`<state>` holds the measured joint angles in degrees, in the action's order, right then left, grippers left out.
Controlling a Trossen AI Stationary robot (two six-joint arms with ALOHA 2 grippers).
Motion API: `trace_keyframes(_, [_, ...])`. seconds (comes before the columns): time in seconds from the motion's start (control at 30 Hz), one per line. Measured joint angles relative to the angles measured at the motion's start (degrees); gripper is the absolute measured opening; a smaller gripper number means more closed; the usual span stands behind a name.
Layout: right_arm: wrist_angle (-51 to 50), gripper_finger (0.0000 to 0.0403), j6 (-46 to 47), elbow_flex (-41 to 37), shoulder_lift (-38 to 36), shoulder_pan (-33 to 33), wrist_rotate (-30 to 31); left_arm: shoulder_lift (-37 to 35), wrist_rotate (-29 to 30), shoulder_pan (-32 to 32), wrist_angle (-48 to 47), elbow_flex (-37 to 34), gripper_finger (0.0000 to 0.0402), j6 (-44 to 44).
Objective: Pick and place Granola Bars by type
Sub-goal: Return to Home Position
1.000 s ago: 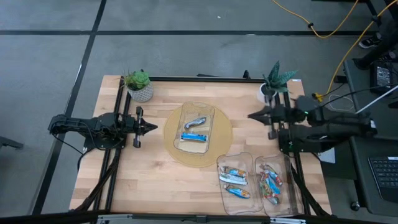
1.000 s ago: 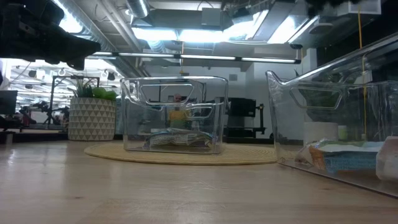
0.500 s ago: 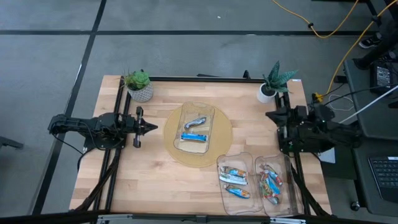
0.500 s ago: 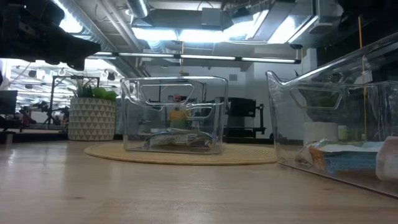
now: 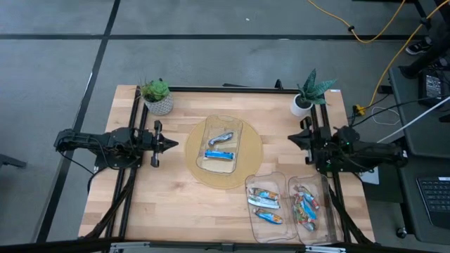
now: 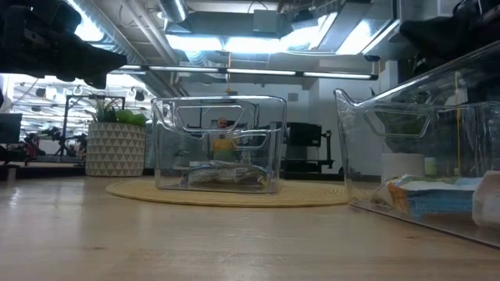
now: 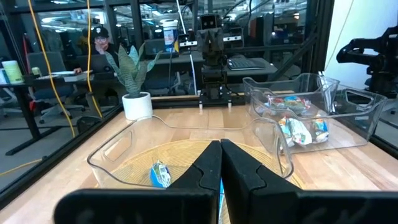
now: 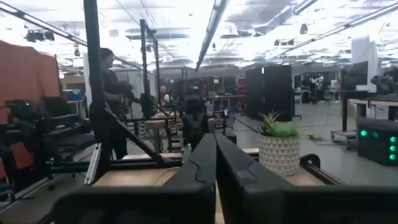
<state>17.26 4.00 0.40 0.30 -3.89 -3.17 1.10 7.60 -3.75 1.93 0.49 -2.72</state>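
Both end effectors are clenched and empty: left point(image 5: 169, 144) at the bench's point(image 5: 176, 200) left edge, right point(image 5: 292, 138) opposite. Blue bars point(image 5: 219, 154) lie in the middle bin point(image 5: 208, 121), multicoloured bars point(image 5: 265, 199) in side bins point(image 5: 284, 176). The right arm could clip the nearby plant point(image 5: 309, 90).

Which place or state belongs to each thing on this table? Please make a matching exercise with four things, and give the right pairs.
Things:
1. centre bin
2. spiky plant
3. left end effector
4. right end effector

Places or states:
A. shut, at the right side of the table
B. on the round mat, holding blue-and-silver Granola Bars
C. shut, at the left side of the table
D. at the table's top right corner in the high view

Pairs: 1-B, 2-D, 3-C, 4-A.
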Motion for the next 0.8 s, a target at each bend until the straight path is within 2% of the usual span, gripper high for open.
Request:
trace_keyframes(0.2, [-1.47,0.0003,-2.8,-0.02,-0.05,0.01,-2.53,0.02,0.0,0.0,-0.02,0.0,0.0002,0.0])
trace_keyframes(0.37, [-11.59,0.0002,-2.74,-0.02,-0.05,0.01,-2.14,0.02,0.0,0.0,0.0,0.0,0.0002,0.0])
trace_keyframes(0.43, [-15.69,0.0002,-2.76,-0.02,0.11,0.03,0.22,0.02,0.0,0.0,0.0,0.0,0.0002,0.0])
trace_keyframes(0.5, [-15.91,0.0002,-3.92,-0.02,0.71,-0.03,1.95,0.02,0.0,0.0,0.0,0.0,0.0002,-0.02])
trace_keyframes(0.8, [-15.9,0.0005,-5.81,-0.02,0.94,-0.06,2.66,0.02,0.01,-0.01,0.0,0.0,0.0002,-0.01])
